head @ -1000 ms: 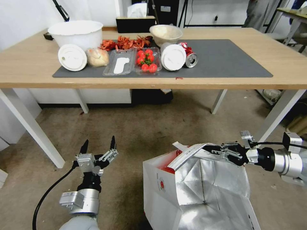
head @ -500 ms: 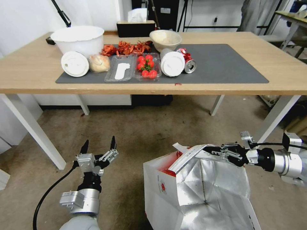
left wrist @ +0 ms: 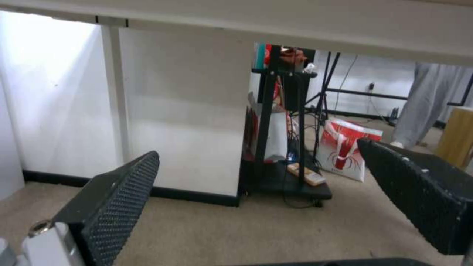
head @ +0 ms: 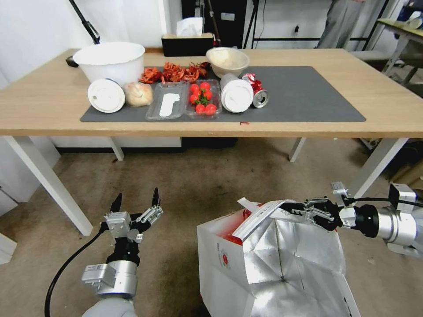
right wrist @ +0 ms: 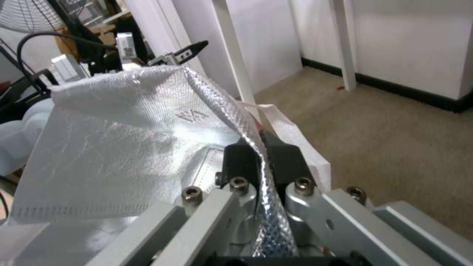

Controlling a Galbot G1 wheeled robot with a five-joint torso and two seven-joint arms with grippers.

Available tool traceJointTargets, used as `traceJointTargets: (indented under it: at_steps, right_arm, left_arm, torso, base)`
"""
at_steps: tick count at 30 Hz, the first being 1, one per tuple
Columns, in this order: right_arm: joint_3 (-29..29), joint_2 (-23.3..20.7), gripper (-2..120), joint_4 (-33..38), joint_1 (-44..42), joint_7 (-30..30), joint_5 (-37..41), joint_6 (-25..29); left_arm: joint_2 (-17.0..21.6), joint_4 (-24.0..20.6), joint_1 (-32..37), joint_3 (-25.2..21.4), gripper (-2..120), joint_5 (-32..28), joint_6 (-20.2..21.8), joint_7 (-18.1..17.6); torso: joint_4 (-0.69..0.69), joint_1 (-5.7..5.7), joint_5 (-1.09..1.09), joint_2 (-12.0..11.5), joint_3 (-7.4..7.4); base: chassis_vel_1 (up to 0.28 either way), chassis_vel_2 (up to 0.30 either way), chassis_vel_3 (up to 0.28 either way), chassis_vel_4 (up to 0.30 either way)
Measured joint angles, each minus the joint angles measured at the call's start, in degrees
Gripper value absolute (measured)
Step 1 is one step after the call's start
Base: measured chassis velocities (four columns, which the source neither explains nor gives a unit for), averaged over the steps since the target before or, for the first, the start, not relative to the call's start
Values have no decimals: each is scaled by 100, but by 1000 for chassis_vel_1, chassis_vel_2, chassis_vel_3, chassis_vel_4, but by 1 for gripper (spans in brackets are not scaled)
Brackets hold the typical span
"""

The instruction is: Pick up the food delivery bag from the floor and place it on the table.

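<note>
The right gripper [head: 294, 207] pinches the foil-lined rim of the food delivery bag [head: 269, 259], which hangs below it over the floor [head: 211, 176], ready to carry. Beside it, the left gripper [head: 135, 203] idles wide open. Ahead stands the table [head: 387, 94].

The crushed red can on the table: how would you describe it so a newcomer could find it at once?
On the light-wood table lies a dark grey mat with food containers in a row. At the row's right end, beside a white round lid, is the can, lying on its side. It alone is metal, red with a silver end.
</note>
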Motion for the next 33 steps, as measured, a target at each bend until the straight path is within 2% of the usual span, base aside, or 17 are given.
traceJointTargets:
  at_steps: [33]
  right_arm:
    - [29, -7, 0, 27, -2, -15, -14, 7]
  left_arm:
    - [0, -6, -4, 6, 100, 17, -7, -39]
  torso:
    - [0, 266, 0, 765, 501]
  base:
    - [0, 0, 0, 0]
